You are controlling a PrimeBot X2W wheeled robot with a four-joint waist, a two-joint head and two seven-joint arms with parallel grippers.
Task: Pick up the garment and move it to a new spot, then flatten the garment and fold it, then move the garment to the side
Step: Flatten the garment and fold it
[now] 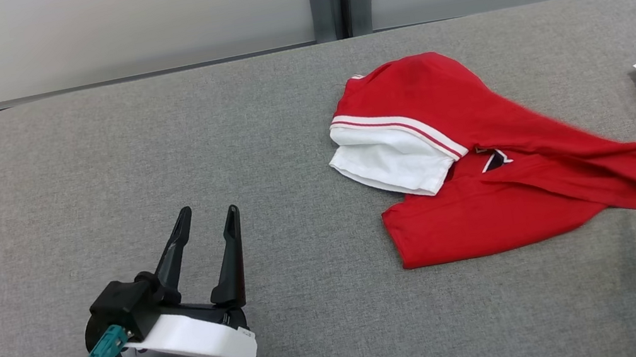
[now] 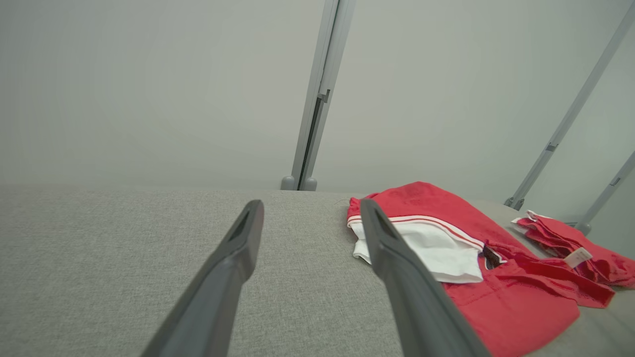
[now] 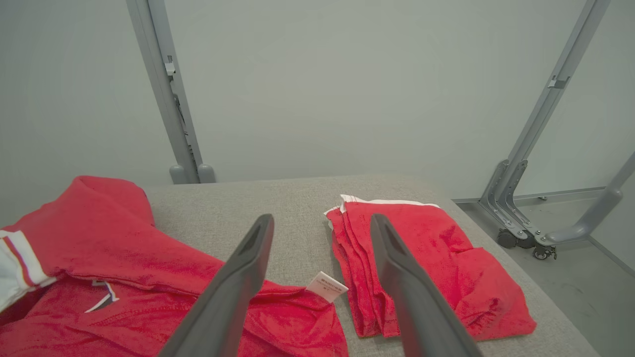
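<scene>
Rumpled red garment [image 1: 525,197]; white, red-striped panel [image 1: 392,160] atop

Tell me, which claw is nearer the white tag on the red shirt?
Right. The right gripper hovers just by the tag at the tip of the shirt; the left gripper sits well off to the shirt's left.

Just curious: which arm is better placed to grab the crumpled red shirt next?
Probably right: the right tool, open, hangs at the shirt's labelled corner; the left tool stands apart, over bare table.
</scene>
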